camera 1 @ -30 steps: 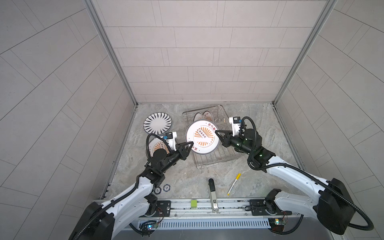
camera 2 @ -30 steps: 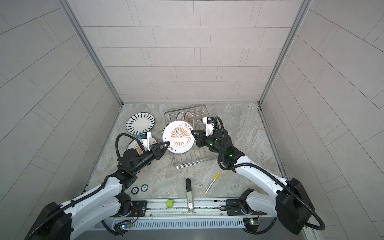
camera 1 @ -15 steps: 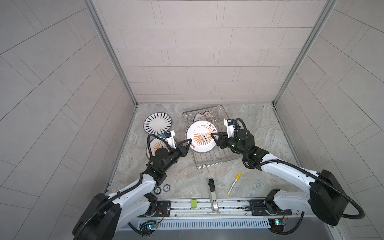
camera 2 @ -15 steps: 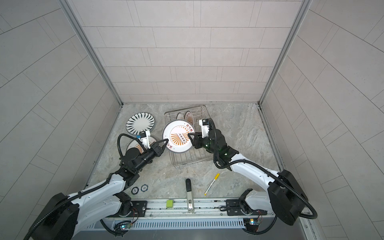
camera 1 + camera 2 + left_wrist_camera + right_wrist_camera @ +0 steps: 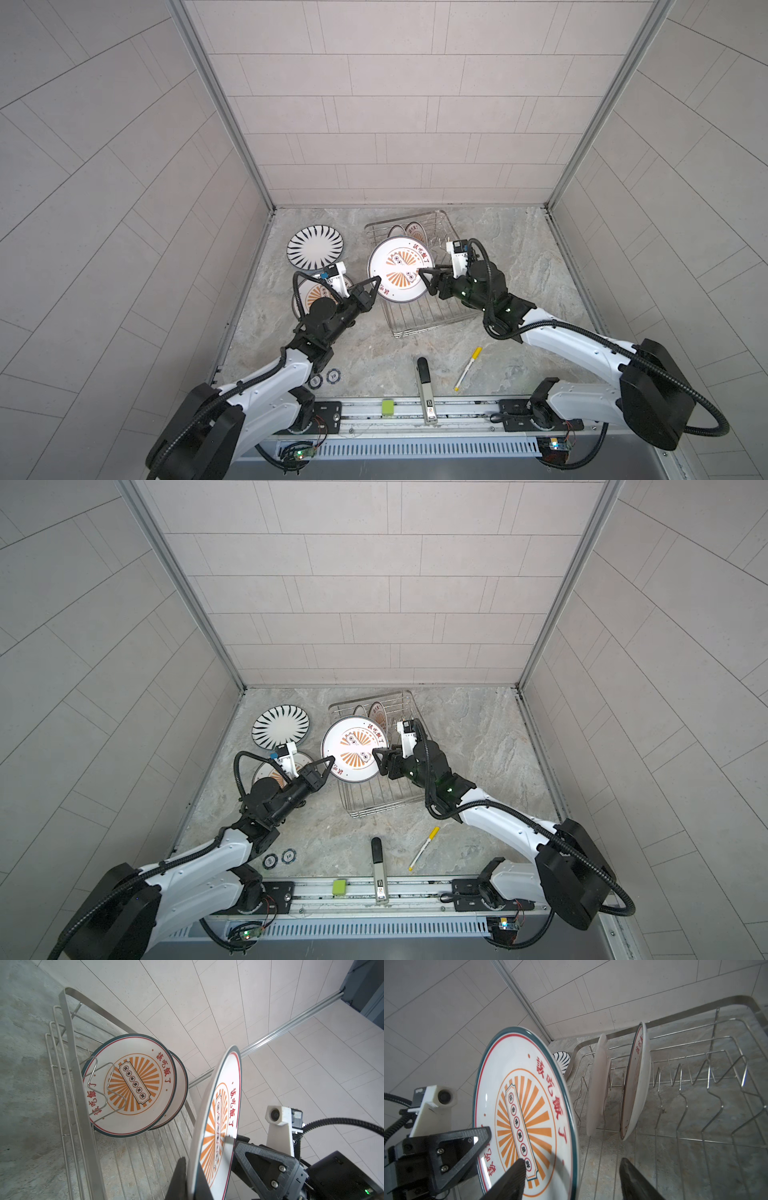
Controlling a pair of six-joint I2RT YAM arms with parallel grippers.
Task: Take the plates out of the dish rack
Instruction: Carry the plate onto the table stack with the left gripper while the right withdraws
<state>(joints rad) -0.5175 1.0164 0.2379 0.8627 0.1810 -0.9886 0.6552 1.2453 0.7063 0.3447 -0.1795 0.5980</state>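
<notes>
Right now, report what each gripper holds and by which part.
Left gripper: shut on the lifted plate, at its rim. Right gripper: open around the opposite rim, holding nothing.

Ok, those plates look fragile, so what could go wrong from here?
The left tool pinches only the rim of the lifted plate; it could pivot or slip. The open right tool straddles the opposite rim and might knock it on withdrawal. A drop would hit the dish rack.

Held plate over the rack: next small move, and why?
Probably back the right gripper straight off the rim. The left gripper is shut on the held plate's opposite edge, while the right's open jaws straddle it above the dish rack; swinging the plate leftward first could clip a finger.
</notes>
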